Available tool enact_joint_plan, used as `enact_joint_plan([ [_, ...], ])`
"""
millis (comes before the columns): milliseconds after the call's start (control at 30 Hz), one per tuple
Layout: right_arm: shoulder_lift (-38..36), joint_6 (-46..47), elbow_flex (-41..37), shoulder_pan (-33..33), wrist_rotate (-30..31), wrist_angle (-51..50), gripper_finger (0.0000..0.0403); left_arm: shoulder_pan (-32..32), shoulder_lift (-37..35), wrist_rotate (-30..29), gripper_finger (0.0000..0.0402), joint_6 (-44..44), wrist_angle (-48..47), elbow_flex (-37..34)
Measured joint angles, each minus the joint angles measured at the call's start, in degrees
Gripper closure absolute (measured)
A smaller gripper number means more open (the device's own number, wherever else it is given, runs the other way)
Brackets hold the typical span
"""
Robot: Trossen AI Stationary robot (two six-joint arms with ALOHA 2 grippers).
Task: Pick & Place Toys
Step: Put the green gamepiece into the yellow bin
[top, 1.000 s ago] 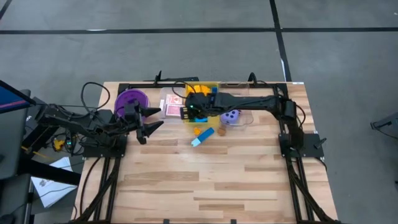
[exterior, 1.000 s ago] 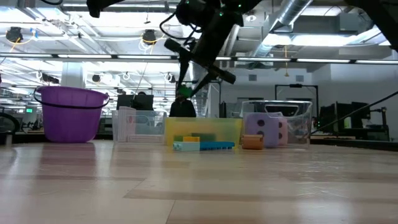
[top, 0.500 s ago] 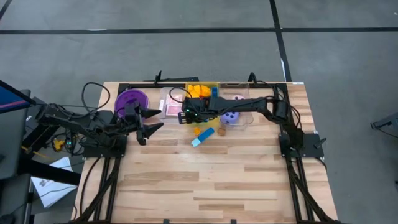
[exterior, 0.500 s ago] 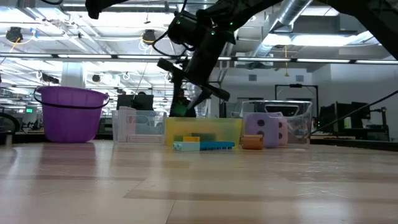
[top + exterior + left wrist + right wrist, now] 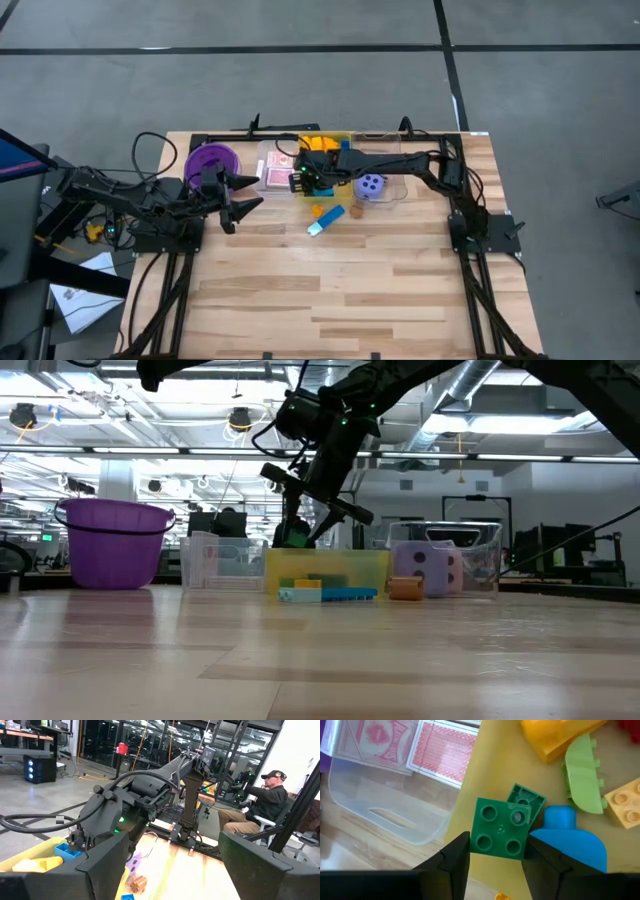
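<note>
My right gripper point(image 5: 496, 851) hangs over the near left corner of the yellow bin point(image 5: 325, 146), shut on a green four-stud block point(image 5: 500, 833). In the low view the block point(image 5: 291, 538) is just above the bin's rim point(image 5: 326, 554). In the bin lie another green block point(image 5: 526, 799), a blue block point(image 5: 567, 836), a light green piece point(image 5: 582, 781) and yellow-orange blocks point(image 5: 555, 735). Red-and-white cards point(image 5: 445, 747) lie in the clear bin point(image 5: 272, 166) beside it. My left gripper point(image 5: 243, 196) waits open near the purple bowl point(image 5: 211, 160). My right gripper pinches the green block's two opposite sides point(image 5: 476, 840) between its two fingers. The fingers come from above, pointing down. The block is level, studs up, lifted clear above the bin's floor.
A purple die point(image 5: 371, 186) sits in a clear bin at the right. On the table in front of the bins lie an orange block point(image 5: 355, 211), a yellow block point(image 5: 325, 211) and a light blue block point(image 5: 316, 228). A seated person point(image 5: 260, 802) shows beyond the table.
My right gripper has gone down toward the yellow bin and a little toward the table's near left, carrying the green block, which is now just above the bin's rim.
</note>
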Motion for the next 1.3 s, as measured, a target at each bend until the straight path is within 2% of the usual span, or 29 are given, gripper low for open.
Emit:
enact_joint_plan([
  [300,0.00,-2.55,0.00,-0.46,1.20,-0.04,0.0254,-0.02,0.00,0.00,0.0097,0.00,0.00,0.00],
  [733,0.00,-5.82,0.00,-1.52,-0.81,1.46,0.0254,-0.02,0.00,0.00,0.0097,0.00,0.00,0.00],
  [867,0.00,-6.39,0.00,-1.75,0.91,0.97,0.0254,-0.02,0.00,0.00,0.0097,0.00,0.00,0.00],
  [1300,0.00,-9.85,-0.28,-2.25,-1.43,0.56,0.0254,0.00,0.00,0.00,0.0097,0.22,0.00,0.00],
])
